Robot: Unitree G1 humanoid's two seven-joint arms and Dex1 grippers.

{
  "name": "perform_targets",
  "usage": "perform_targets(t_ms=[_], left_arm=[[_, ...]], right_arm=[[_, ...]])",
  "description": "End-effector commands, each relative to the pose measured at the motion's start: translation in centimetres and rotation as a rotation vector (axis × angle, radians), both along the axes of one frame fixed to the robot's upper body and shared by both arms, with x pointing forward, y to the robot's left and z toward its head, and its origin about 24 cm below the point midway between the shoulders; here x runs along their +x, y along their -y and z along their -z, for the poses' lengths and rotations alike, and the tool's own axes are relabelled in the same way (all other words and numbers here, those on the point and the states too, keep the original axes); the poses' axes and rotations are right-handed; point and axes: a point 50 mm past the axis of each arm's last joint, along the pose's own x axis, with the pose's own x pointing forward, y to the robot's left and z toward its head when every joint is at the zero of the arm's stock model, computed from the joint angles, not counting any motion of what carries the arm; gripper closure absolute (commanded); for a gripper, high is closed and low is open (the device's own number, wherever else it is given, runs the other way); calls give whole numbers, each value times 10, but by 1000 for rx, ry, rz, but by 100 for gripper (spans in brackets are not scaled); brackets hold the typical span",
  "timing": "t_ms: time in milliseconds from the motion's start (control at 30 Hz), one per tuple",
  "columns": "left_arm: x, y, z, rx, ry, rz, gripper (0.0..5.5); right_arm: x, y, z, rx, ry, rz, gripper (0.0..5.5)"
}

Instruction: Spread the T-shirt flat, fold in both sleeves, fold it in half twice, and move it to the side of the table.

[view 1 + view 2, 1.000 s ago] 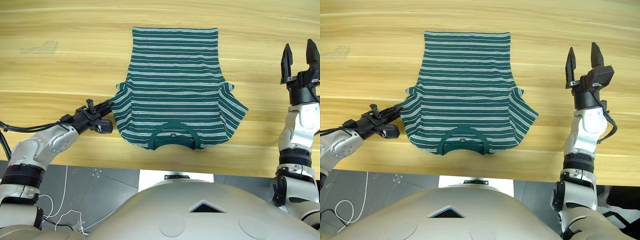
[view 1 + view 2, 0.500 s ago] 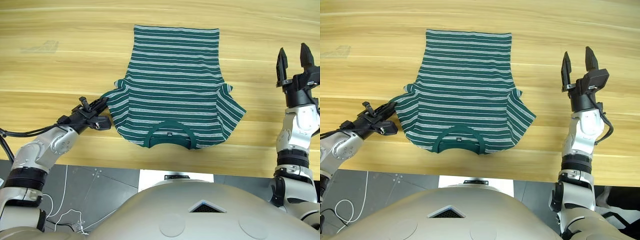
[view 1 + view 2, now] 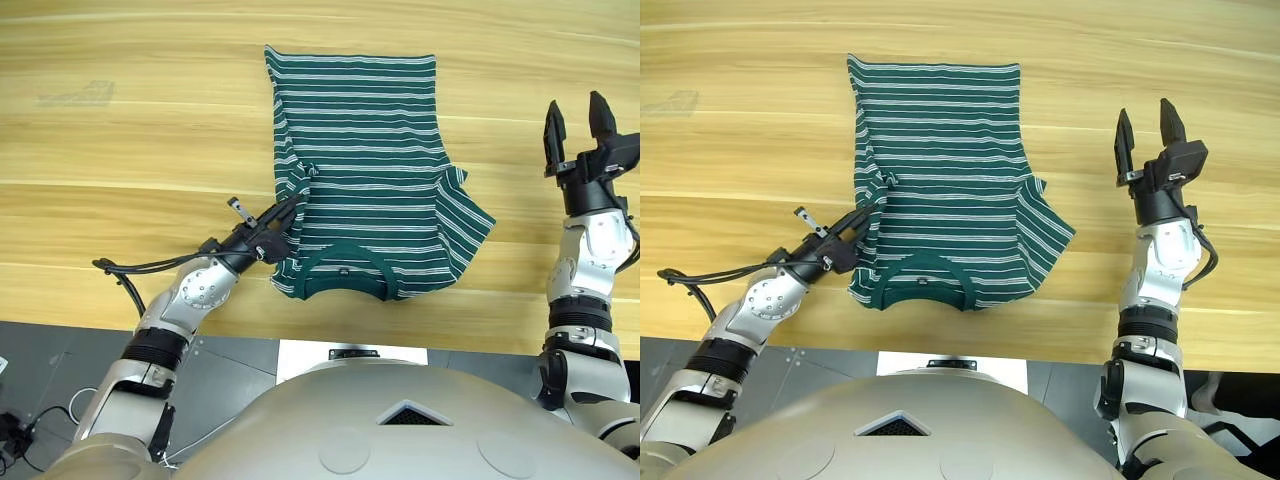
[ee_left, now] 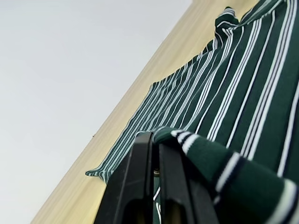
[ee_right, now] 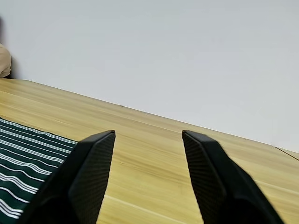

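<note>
Head view: my left end effector [image 3: 278,225], clenched on the left sleeve [image 3: 298,190], has swung it from 9 o'clock onto the T-shirt [image 3: 370,140], mid-desk [image 3: 120,150]: first fold nearly done. Left wrist view: fingers [image 4: 133,177] pinch striped cloth. Right wrist view: right end effector [image 5: 148,137] released, at 3 o'clock.

Lighting: bright, even, diffuse. Shadows: thin and soft, hugging the edges of the T-shirt [image 3: 360,150] on the wooden table [image 3: 120,60]. Sheen: faint pale bands on the wood left of and beyond the T-shirt.
</note>
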Motion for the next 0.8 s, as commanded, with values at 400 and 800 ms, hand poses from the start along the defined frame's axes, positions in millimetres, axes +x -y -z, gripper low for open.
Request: perform_targets(t_ms=[400,800], left_arm=[[-44,-19,34,167,-310,114,392],[-73,-14,34,60,-511,201,392]], right_arm=[[0,6,-4,-24,1,8,284],[3,0,-2,-32,-7,-2,284]])
